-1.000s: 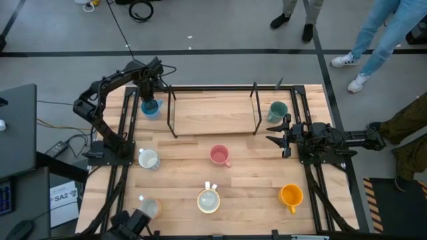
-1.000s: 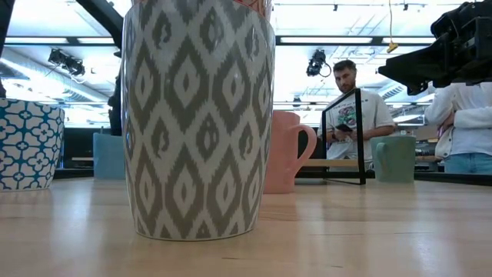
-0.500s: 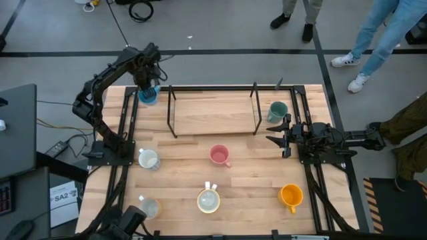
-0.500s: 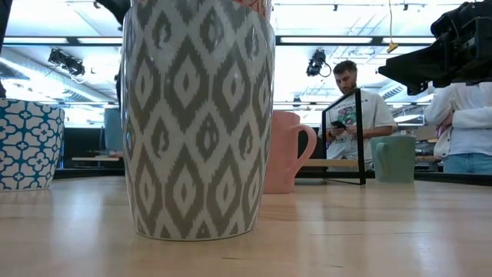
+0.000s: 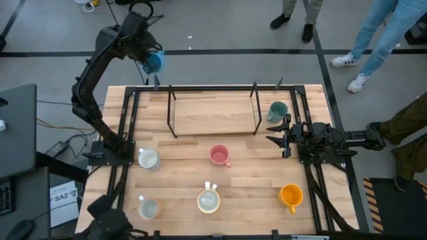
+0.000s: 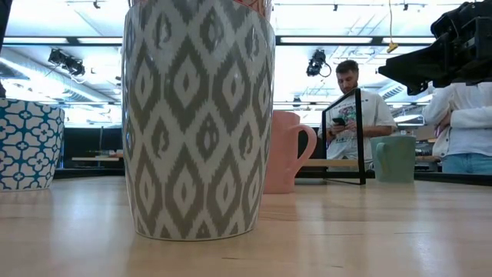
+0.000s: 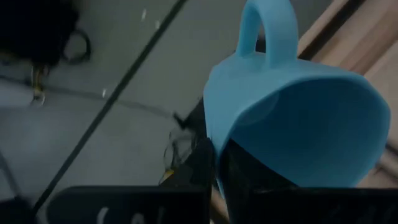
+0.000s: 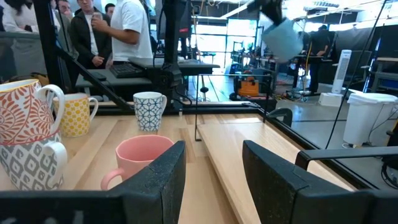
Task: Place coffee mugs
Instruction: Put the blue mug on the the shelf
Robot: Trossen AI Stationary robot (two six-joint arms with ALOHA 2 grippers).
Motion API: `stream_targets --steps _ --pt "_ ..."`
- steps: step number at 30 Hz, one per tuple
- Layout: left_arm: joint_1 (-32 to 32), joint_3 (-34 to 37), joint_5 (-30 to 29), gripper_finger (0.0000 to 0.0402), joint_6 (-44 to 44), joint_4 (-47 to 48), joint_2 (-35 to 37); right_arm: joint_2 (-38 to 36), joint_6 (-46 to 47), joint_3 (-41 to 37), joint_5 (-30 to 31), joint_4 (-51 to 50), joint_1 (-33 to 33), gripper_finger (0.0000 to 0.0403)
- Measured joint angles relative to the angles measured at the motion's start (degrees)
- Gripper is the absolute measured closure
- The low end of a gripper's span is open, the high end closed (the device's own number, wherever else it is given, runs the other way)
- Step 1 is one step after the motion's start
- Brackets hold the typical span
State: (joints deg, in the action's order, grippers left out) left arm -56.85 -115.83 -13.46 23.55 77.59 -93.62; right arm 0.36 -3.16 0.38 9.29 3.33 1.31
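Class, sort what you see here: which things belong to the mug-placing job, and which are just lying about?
Job: blue mug held by left gripper; pink mug; green mug; orange mug; black wire rack; right gripper, waiting open.

Lying about: cables on the floor.

Even overhead light lit the table [image 5: 200, 167] brightly; ceiling strips glared in the low view — the left wrist view was blurred.

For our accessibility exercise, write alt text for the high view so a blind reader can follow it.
The left gripper holds the blue mug aloft beyond the table's far left corner. The right gripper waits open at the right edge, near the green mug.
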Motion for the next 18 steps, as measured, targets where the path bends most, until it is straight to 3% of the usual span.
stream_targets --steps 5,18 --pt "3.81 -4.81 4.34 0.0381 0.03 -1.52 -0.07 0.00 0.00 0.00 0.00 0.00 0.01 0.0238" --pt "17.10 -4.76 4.53 0.0381 4.07 -3.10 -5.54 0.00 0.00 0.00 -0.01 0.00 0.00 0.0238"
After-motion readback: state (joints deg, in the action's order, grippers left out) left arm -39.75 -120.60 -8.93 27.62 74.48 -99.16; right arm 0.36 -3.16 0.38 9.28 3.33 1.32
